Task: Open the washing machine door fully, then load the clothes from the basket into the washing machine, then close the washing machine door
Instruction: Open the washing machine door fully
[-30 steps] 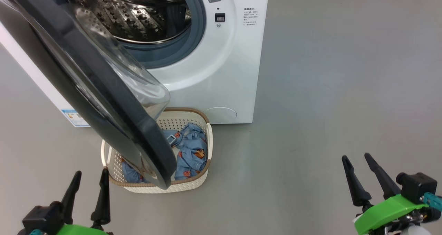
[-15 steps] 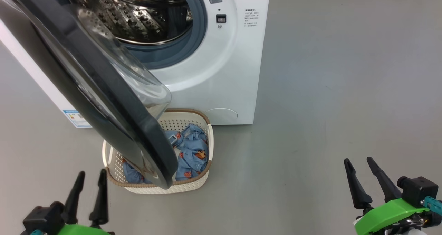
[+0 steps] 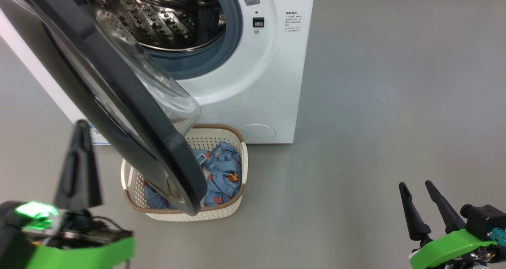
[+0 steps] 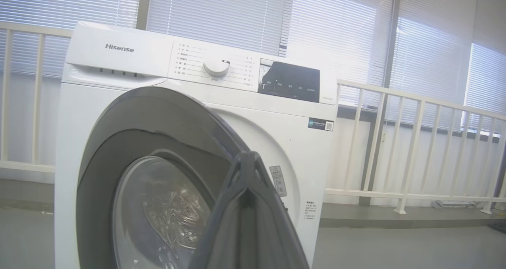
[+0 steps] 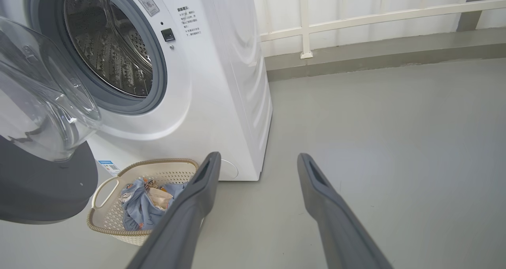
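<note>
- Showing pressed together with nothing between its fingers, the left gripper (image 3: 81, 127) is held raised at the lower left of the head view. It is pointed toward the outer face of the washing machine door (image 3: 118, 103), and no contact with it is seen.
- Entered next, the right gripper (image 3: 415, 184): its fingers are spread wide and nothing is held. It is kept low at the right over bare floor (image 3: 375, 103), well apart from the machine.
- Entered third, the washing machine door: it is swung out from the left side of the washing machine (image 3: 257, 83), with its glass bowl (image 3: 158, 83) turned toward the opening. In the head view its lower edge is seen across the left part of the basket (image 3: 221, 211).
- Basket: it is set on the floor just in front of the machine, below the door.
- The clothes (image 3: 223, 174) are heaped inside the basket, and what is seen of the drum (image 3: 166, 19) is bare.
- Progress, as judged:
  - The door is unlatched and partly open, but the full swing appears not to be reached, since the door hangs over the basket.
  - Loading is not begun.
  - Closing is left for last.
- Count:
  - Grippers: two.
  - Washing machines: one.
  - Doors: one.
  - Baskets: one.
  - Heaps of clothes: one. Blue printed cloth and a cream piece are told apart in the right wrist view, but separate garments cannot be counted.
</note>
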You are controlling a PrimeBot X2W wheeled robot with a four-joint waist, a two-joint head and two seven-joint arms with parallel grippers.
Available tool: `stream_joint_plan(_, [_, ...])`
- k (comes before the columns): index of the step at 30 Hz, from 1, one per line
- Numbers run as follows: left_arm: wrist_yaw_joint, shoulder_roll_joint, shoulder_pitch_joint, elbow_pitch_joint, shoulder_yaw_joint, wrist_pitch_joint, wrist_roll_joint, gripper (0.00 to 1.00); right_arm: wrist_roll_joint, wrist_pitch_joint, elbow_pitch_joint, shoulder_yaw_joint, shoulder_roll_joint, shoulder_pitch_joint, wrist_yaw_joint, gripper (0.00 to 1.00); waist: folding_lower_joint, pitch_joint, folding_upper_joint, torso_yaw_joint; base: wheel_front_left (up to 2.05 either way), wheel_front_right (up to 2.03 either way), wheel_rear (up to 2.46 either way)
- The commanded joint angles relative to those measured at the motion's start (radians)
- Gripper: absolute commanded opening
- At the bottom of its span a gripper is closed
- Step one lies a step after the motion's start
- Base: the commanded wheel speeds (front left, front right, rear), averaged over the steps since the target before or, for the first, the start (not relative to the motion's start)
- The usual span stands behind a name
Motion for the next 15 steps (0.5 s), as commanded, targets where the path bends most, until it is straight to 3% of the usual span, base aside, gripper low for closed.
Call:
stream_joint_plan(1, [-0.002,0.015,-0.038,-0.064,-0.001,-0.005,0.007,0.0,-0.013,-0.012,-0.028,0.019,-0.013,0.003,0.002,1.0,0.0,0.004,0.0,-0.001,0.0,0.0,0.0])
stream_joint_plan(6, [-0.002,0.021,-0.045,-0.103,-0.16,-0.005,0.003,0.0,-0.016,-0.012,-0.035,0.013,-0.011,-0.004,0.002,1.0,0.0,0.015,0.0,-0.006,0.0,0.0,0.0])
stream_joint_plan(15, [-0.002,0.021,-0.103,0.135,-0.388,-0.005,-0.053,0.0,-0.024,-0.012,-0.038,0.014,-0.004,-0.018,0.002,1.0,0.0,0.037,0.0,-0.02,0.0,0.0,0.0])
